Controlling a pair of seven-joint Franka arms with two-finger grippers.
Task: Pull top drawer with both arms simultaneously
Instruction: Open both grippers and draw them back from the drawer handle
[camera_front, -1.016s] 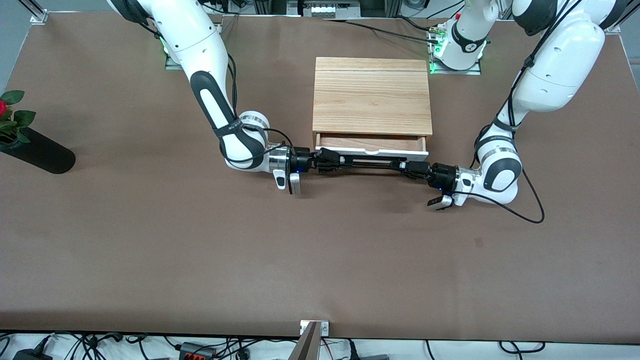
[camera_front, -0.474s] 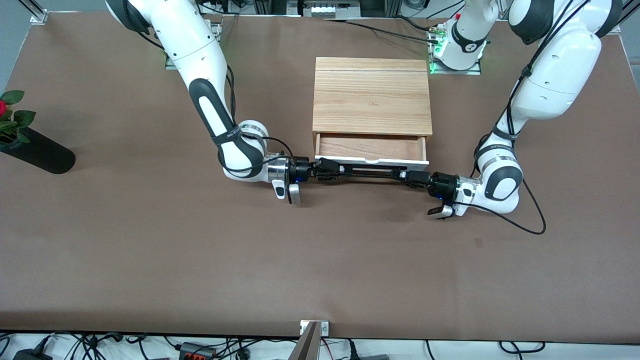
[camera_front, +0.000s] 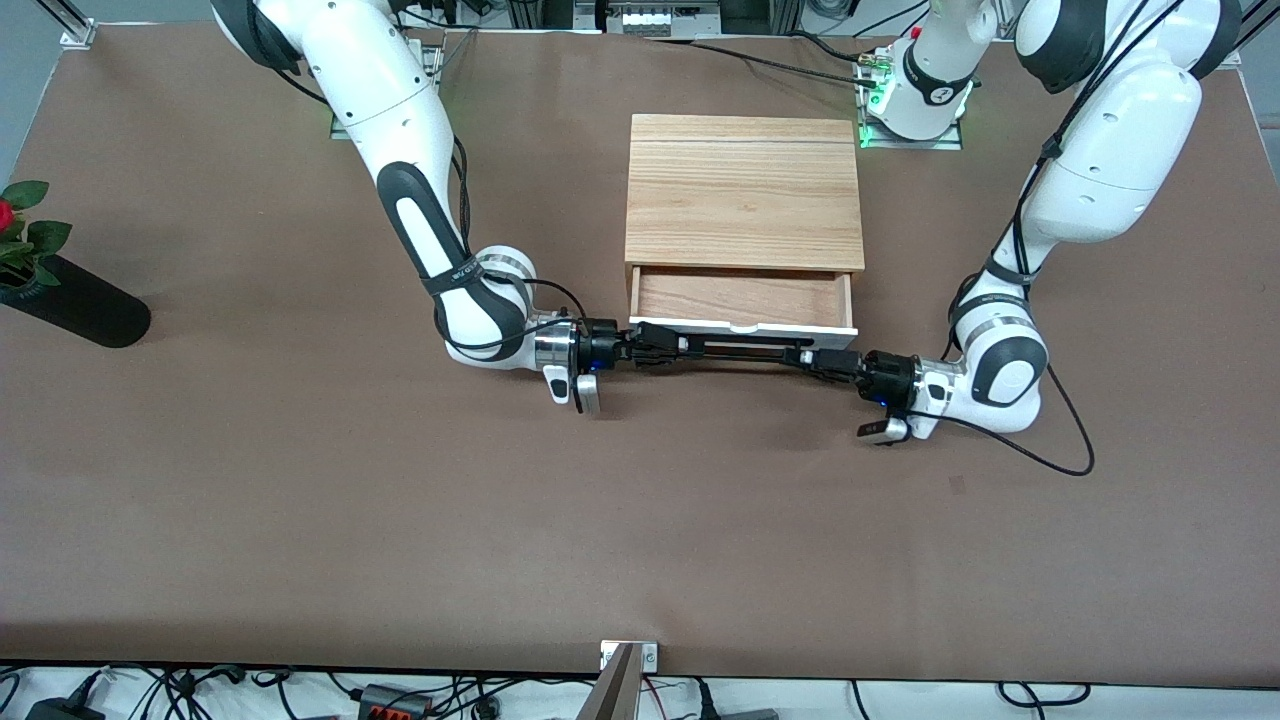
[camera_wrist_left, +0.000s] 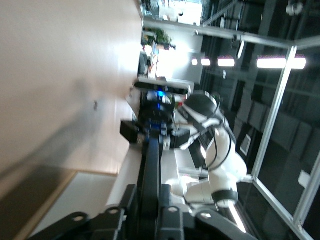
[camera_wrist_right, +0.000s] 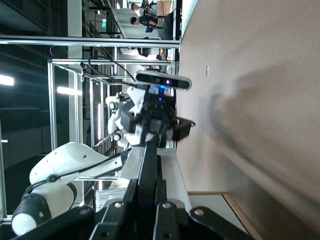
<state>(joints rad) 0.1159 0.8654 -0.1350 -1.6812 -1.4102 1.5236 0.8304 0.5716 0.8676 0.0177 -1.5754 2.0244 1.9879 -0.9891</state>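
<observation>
The top drawer (camera_front: 742, 298) of the light-wood box (camera_front: 744, 190) stands partly pulled out, its reddish-brown inside showing above its white front panel (camera_front: 742, 326). Its black bar handle (camera_front: 745, 349) runs along the front. My right gripper (camera_front: 662, 347) is shut on the handle's end toward the right arm. My left gripper (camera_front: 822, 360) is just opening around the end toward the left arm. In the left wrist view my left gripper (camera_wrist_left: 150, 220) starts to let go of the handle (camera_wrist_left: 151, 165), and in the right wrist view my right gripper (camera_wrist_right: 146, 210) clamps the handle (camera_wrist_right: 148, 165); each shows the other gripper farther off.
A dark vase with a red rose (camera_front: 60, 295) lies at the table's edge toward the right arm's end. A black cable (camera_front: 1060, 440) loops on the table by the left wrist. The brown table (camera_front: 640, 520) stretches wide nearer the front camera.
Both grippers have moved toward the front camera with the handle, and the drawer has slid farther out of the box, showing more of its inside.
</observation>
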